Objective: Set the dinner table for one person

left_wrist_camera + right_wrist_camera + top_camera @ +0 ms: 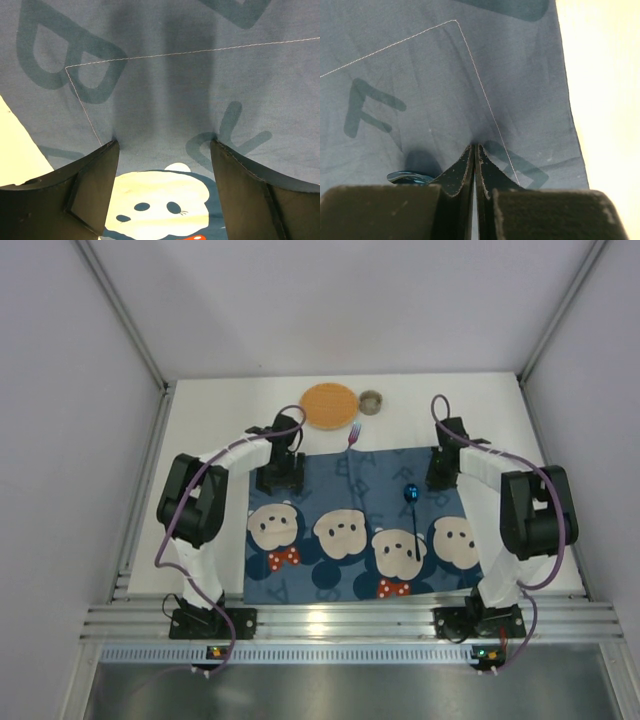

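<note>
The left gripper (280,476), jaws spread, stands over the placemat's (350,540) far-left corner. The mat lies flat on the table (215,425) beneath both arms. The plate (329,405), cup and fork's head sit beyond it, probably unplaced; the spoon (411,502) lies on it. The right gripper (443,472), pressed together, meets the far-right corner.

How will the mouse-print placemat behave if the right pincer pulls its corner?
Likely floppy: the placemat puckers where the shut right pincer meets it, so expect bunching rather than a flat slide. Probably light, yet the blue spoon lying on it may shift or roll.
</note>
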### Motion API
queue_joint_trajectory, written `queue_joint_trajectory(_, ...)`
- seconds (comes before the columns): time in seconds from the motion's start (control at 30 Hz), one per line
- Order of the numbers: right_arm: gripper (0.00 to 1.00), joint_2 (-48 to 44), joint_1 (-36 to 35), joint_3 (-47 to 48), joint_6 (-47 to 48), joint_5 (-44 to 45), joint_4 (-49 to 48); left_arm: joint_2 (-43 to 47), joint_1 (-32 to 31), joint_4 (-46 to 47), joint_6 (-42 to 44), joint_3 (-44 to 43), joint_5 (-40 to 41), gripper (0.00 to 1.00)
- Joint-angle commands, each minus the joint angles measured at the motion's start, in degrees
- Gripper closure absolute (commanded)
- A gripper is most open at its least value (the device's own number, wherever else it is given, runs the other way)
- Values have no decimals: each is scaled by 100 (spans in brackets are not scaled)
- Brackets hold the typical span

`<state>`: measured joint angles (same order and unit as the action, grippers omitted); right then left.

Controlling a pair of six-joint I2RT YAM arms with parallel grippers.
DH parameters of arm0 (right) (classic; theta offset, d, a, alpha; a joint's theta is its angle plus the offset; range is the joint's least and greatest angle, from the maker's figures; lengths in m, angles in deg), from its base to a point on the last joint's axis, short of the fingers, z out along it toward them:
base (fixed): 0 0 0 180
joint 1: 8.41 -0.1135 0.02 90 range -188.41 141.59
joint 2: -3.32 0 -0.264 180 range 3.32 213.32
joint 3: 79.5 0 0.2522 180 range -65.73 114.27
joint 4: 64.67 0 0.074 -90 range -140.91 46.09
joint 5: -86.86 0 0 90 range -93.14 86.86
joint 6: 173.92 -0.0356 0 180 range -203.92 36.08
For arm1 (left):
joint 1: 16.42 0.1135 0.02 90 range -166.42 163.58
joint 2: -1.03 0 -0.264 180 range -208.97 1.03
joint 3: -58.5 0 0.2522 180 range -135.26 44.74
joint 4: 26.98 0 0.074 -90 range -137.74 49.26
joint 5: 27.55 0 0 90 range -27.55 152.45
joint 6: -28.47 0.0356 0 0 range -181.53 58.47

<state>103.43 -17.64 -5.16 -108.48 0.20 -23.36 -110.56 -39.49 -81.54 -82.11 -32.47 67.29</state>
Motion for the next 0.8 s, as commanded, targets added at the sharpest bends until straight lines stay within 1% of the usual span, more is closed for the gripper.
queue_joint_trajectory(0.0,100,254,124,-477,-93,431,575,-117,83,28,133,347,561,21)
queue_joint_trajectory(0.17,100,175,124,-564,-199,887,997,-187,189,28,186,338,728,20)
queue_joint_trajectory(0.33,100,184,132,-696,-278,1257,1200,-310,233,-33,247,180,816,20)
queue_joint_trajectory(0.53,100,122,115,-609,-287,1169,1296,-285,233,-235,116,57,790,21)
queue_joint_trajectory(0.63,100,-35,115,-407,-286,1126,1472,-30,224,-508,54,-259,843,21)
queue_joint_trajectory(0.7,100,-281,106,-249,-295,1021,1586,120,224,-605,115,-688,843,20)
queue_joint_trajectory(0.73,100,-378,89,-196,-304,907,1674,120,224,-640,202,-1099,791,20)
queue_joint_trajectory(0.77,100,-579,54,-134,-313,897,1736,68,224,-658,256,-1321,729,20)
